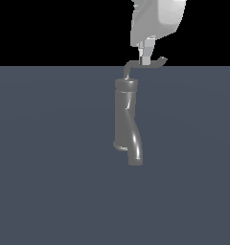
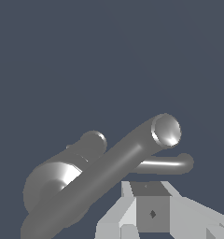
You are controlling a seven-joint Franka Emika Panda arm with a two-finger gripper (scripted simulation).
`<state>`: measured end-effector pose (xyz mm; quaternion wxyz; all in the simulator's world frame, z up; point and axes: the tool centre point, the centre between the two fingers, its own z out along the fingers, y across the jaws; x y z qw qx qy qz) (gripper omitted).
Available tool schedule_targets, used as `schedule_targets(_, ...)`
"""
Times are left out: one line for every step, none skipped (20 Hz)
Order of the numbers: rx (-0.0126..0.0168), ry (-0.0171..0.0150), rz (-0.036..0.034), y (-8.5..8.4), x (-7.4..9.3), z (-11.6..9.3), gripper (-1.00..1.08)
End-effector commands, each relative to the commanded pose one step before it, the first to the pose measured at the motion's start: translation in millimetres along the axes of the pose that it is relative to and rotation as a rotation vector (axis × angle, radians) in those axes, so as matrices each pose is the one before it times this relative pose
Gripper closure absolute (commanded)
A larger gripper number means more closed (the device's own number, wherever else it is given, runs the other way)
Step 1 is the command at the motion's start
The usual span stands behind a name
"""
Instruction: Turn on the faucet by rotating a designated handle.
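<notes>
Above the dark grey glossy metal faucet (image 1: 126, 119), standing on the flat grey floor (image 1: 50, 167), the thin grey L-bent rod handle (image 1: 148, 65) juts sideways from its cap. The white gripper (image 1: 145, 60) meets the rod's middle, probably to push it round; whether its fingers are closed I cannot tell.

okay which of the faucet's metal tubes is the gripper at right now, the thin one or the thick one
The thin L-bent handle at the faucet's far end; the gripper sits on it. The thick curved spout is at the opposite end.
</notes>
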<state>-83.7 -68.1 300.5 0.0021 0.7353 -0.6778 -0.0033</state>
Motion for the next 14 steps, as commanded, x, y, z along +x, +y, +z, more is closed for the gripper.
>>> schedule_targets(0.00748, 0.00211, 0.02533, -6.41, 21.11, 0.09, 1.08)
schedule_targets(0.00001, 0.00001, 0.00169, -2.04, 3.48, 0.0, 1.08)
schedule_targets(0.00001, 0.00001, 0.00169, -2.02, 3.46, 0.0, 1.08)
schedule_targets(0.00001, 0.00001, 0.00169, -2.01, 3.44, 0.0, 1.08)
schedule_targets(0.00001, 0.0, 0.00154, -2.01, 3.35, 0.0, 1.08)
schedule_targets(0.00001, 0.0, 0.00169, -1.98, 3.4, 0.0, 1.08)
schedule_targets(0.00001, -0.00001, 0.00154, -1.99, 3.31, 0.0, 1.08)
schedule_targets(0.00001, -0.00001, 0.00169, -1.96, 3.37, 0.0, 1.08)
schedule_targets(0.00001, -0.00002, 0.00154, -1.96, 3.27, 0.0, 1.08)
schedule_targets(0.0, -0.00003, 0.00169, -1.93, 3.33, 0.0, 1.08)
schedule_targets(0.0, -0.00003, 0.00154, -1.94, 3.23, 0.0, 1.08)
schedule_targets(0.0, -0.00004, 0.00154, -1.93, 3.21, -0.01, 1.08)
schedule_targets(0.0, -0.00006, 0.00154, -1.92, 3.18, -0.01, 1.08)
schedule_targets(0.0, 0.0, 0.0, 0.0, 0.0, 0.0, 1.08)
